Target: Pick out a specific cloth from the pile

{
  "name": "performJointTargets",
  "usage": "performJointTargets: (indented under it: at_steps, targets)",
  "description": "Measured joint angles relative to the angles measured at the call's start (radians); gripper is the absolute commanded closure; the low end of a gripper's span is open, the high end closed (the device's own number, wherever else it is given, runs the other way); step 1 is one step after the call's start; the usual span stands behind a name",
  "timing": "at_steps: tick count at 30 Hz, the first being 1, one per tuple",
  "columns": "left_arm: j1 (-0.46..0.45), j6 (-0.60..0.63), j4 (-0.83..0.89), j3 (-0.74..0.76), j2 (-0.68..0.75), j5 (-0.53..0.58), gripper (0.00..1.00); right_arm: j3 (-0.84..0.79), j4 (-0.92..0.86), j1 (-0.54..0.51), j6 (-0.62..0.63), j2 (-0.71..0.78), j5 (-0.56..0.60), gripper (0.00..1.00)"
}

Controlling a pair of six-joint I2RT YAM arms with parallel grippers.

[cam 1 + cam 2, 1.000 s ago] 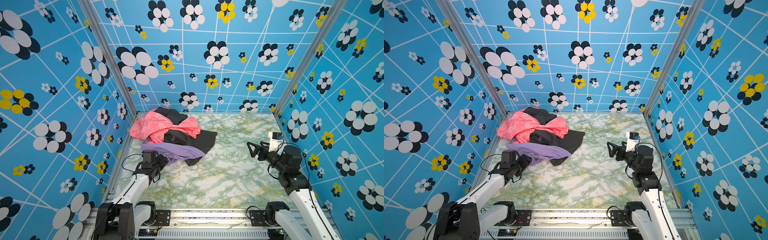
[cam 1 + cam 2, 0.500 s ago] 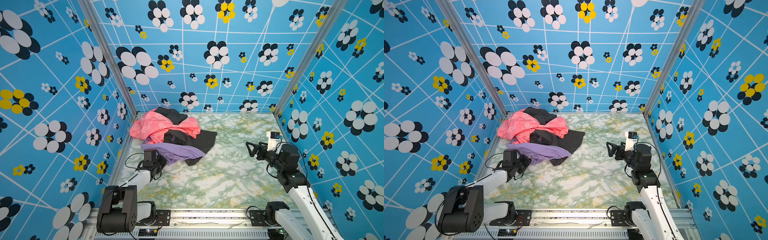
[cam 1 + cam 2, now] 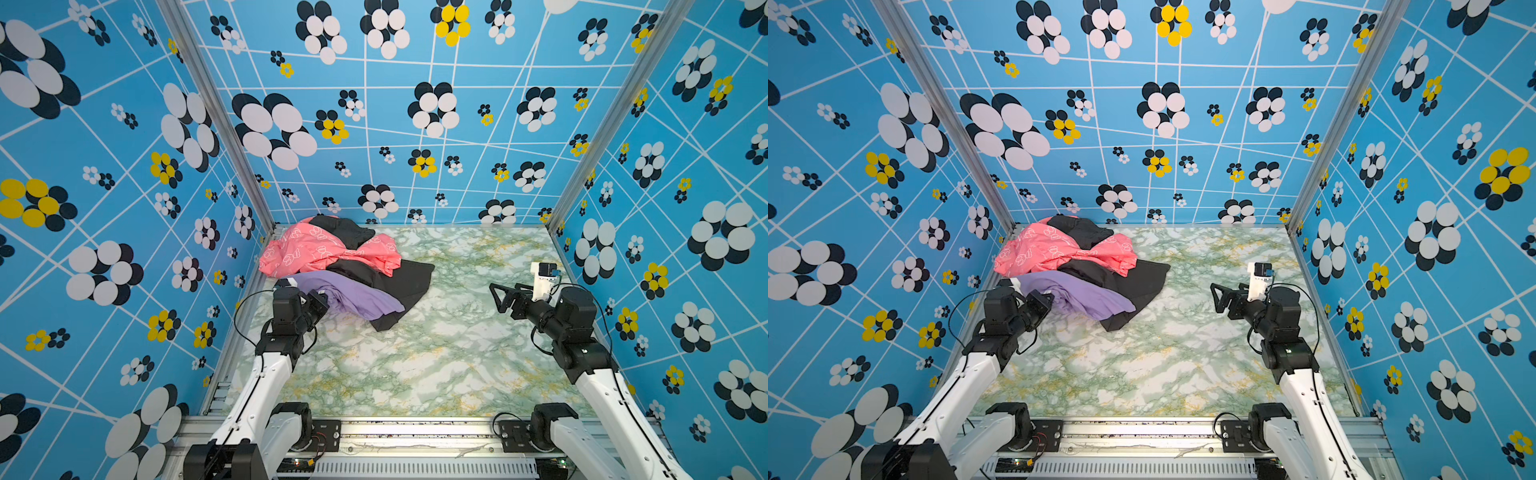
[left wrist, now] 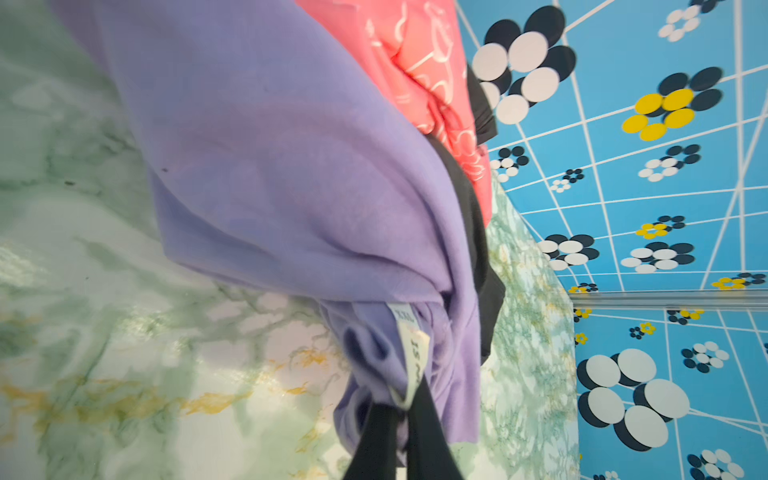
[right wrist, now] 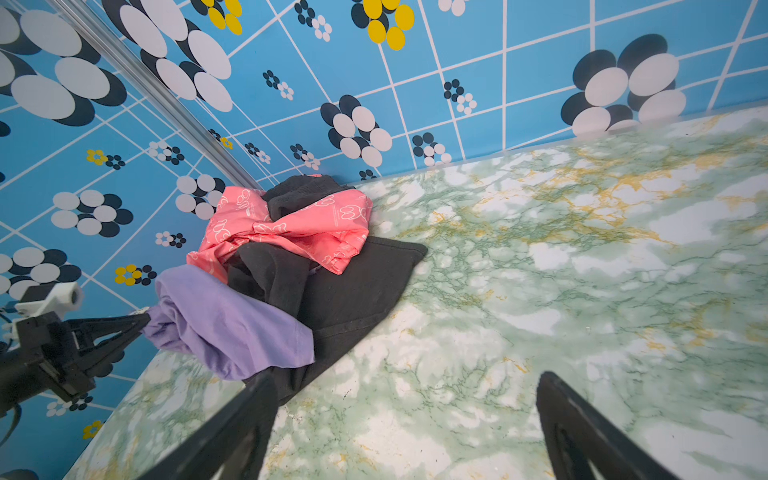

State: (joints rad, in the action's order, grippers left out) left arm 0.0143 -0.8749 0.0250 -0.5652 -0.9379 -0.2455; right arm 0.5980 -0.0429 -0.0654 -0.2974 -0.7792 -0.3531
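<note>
Two black fingers [image 4: 432, 440] of my left jaws are pinched together on a bunched edge of the thin, plain lavender-purple cloth [image 4: 291, 166], just beside its small white sewn-in label [image 4: 415, 353]. From the right wrist camera I see the same grip: the tips meet where the fabric [image 5: 232, 324] gathers.

My right jaws stand wide apart and hold nothing. Their two dark fingers [image 5: 582, 436] frame bare green-and-white marbled desk [image 3: 415, 365], well apart from the clothing.

In both top views the lavender-purple cloth [image 3: 353, 297] [image 3: 1084, 297] lies at the near edge of the heaped pile of garments [image 3: 332, 253], in the desk's far left corner. It spreads away from the left jaws and drapes partly over a flat plain black garment [image 3: 403, 282]. A crumpled coral-pink garment with white outline print [image 3: 307, 251] sits behind it, against the blue flowered wall [image 3: 374, 124].
</note>
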Motion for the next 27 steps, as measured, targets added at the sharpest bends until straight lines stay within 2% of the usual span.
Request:
performJointTargets:
  at_steps: [10, 19, 27]
  targets:
    - [0.000, 0.048, 0.125, -0.242, 0.017, -0.013, 1.00, 0.000, 0.001, -0.006, -0.003, 0.022, 0.003, 0.01]
    - [0.000, 0.129, 0.221, -0.531, 0.015, 0.018, 1.00, 0.000, 0.001, -0.006, -0.003, 0.037, 0.003, 0.01]
    - [-0.006, 0.173, 0.254, -0.764, -0.065, 0.001, 1.00, 0.000, 0.001, -0.006, -0.003, 0.040, 0.003, 0.01]
